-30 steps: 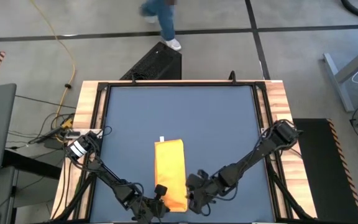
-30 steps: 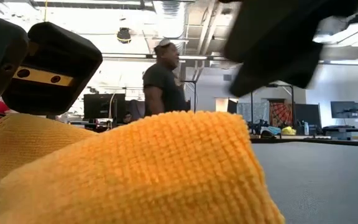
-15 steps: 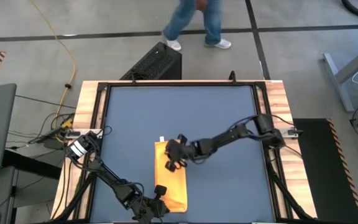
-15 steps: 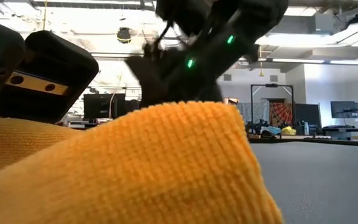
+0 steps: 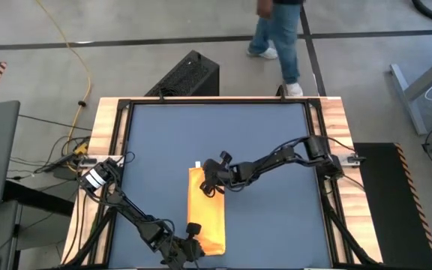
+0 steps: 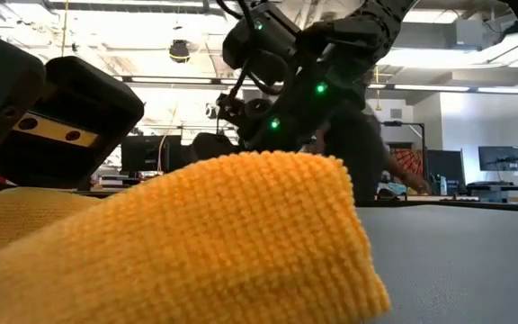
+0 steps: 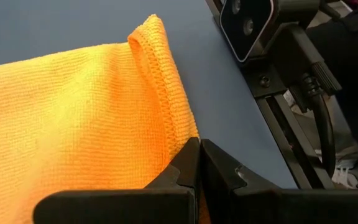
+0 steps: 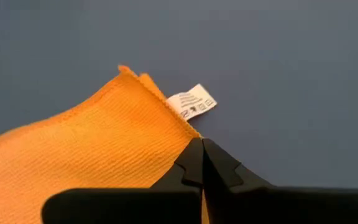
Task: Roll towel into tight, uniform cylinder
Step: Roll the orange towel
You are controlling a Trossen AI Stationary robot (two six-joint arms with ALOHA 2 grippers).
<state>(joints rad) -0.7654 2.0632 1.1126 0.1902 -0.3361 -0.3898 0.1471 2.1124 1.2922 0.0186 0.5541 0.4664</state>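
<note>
Towel (image 5: 206, 211) lies folded as a long yellow strip on the dark blue mat (image 5: 261, 142), near the table's front edge, its white tag (image 8: 192, 104) sticking out at the far end. Right gripper (image 5: 214, 182) sits at that far end, jaws closed together on the towel's edge beside the tag. Left gripper (image 5: 192, 241) is at the near end, jaws pressed shut on the towel's hem. Person (image 5: 280, 37) walks past beyond the table.
</note>
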